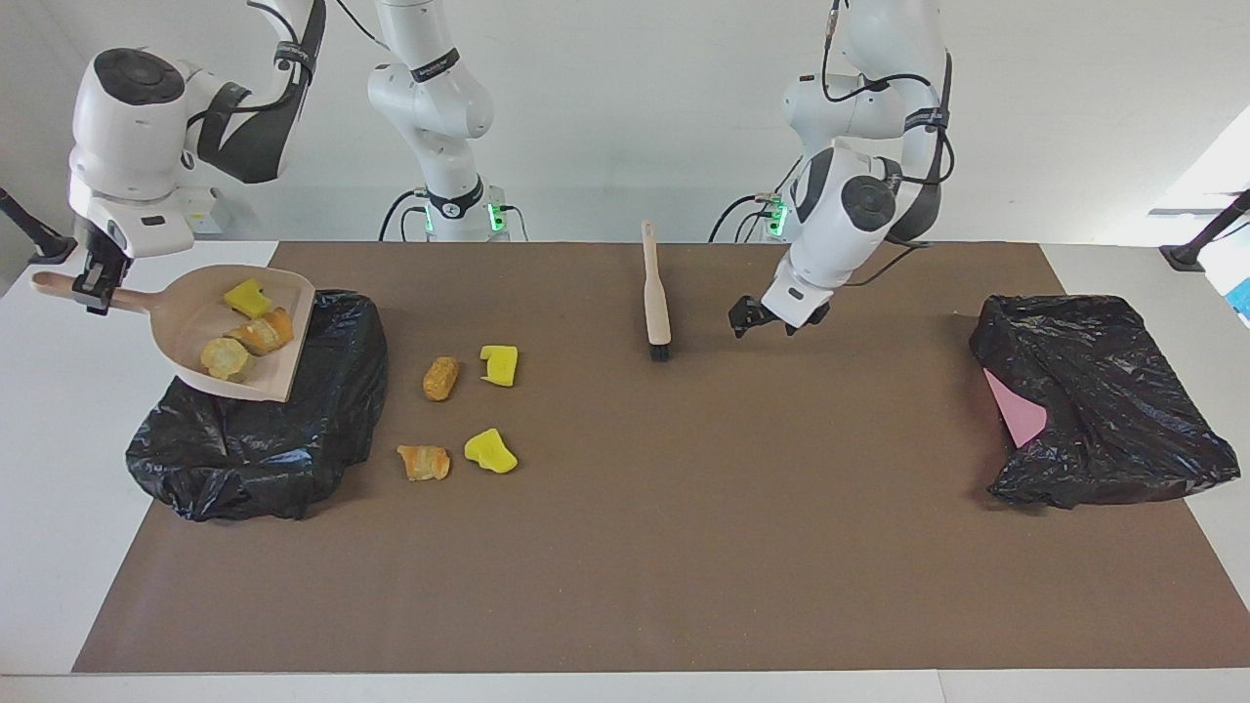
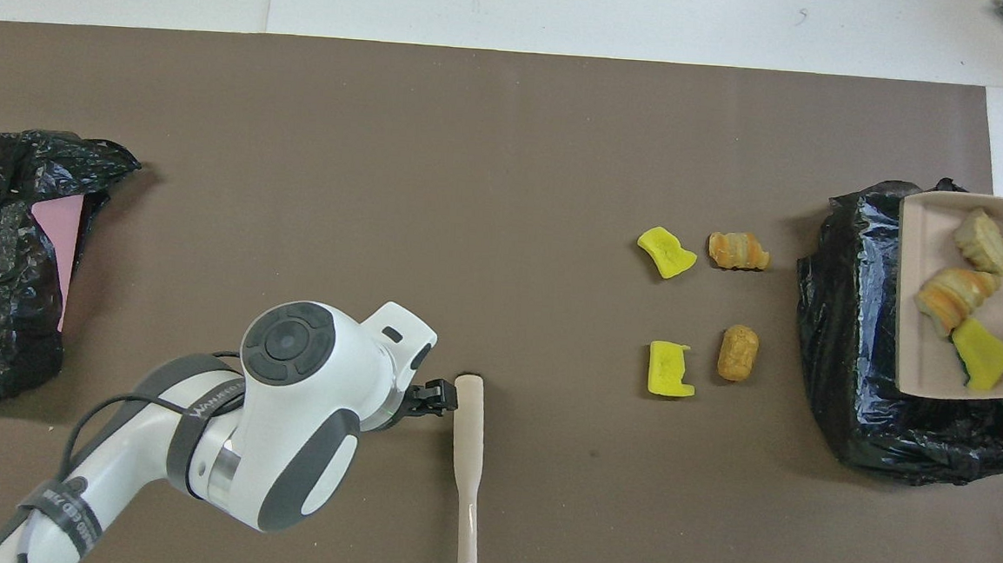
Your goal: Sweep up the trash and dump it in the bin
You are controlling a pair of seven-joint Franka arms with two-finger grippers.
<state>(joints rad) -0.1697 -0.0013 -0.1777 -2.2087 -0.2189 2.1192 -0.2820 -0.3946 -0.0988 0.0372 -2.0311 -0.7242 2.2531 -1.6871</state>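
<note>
The right gripper (image 1: 96, 291) is clamped on the handle of the beige dustpan (image 1: 193, 314), which is held raised over the black bin bag (image 1: 254, 439) at the right arm's end of the table. Three scraps are carried in the pan: a yellow sponge chunk (image 1: 247, 298), an orange bread piece (image 1: 262, 330) and a paler bread piece (image 1: 223, 358). The pan's long axis is seen to run along the table, handle outward and open lip over the bag, so a tip toward the lip is judged to be what the dump turns on. Four scraps lie on the brown mat (image 1: 625, 547) just beside the bag: a stubby bread piece (image 1: 441, 378), a notched yellow chunk (image 1: 499, 364), a striped bread piece (image 1: 424, 462) and a curved yellow chunk (image 1: 489, 451). The left gripper (image 1: 764, 329) is spread wide and empty above the mat, beside the brush (image 1: 656, 293), whose bristles point away from the robots
</note>
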